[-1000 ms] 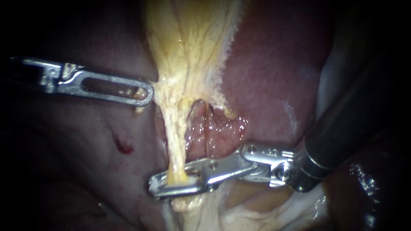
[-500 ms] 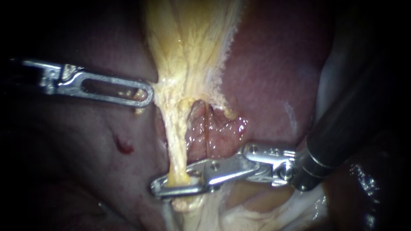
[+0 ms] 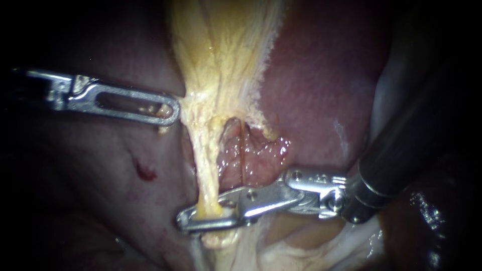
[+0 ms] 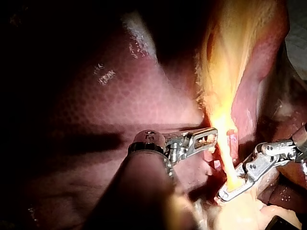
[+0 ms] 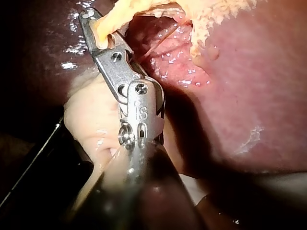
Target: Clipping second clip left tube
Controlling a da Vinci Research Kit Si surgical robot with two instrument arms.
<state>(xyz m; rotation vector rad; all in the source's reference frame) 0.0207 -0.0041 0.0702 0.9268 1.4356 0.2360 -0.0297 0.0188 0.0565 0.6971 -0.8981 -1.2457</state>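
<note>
My right instrument [image 3: 193,219] has its jaws closed on the left tube [image 3: 206,165], at its low end. The tube looks soft, thin, slippery and easy to tear, so take it squarely across. My left instrument [image 3: 168,111] grips yellow tissue [image 3: 221,60] higher up. The tissue carries no writing.

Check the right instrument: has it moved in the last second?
Yes, barely. The right instrument slid slightly back toward its shaft, away from the red spot on the liver, with the tube in its grip.
</note>
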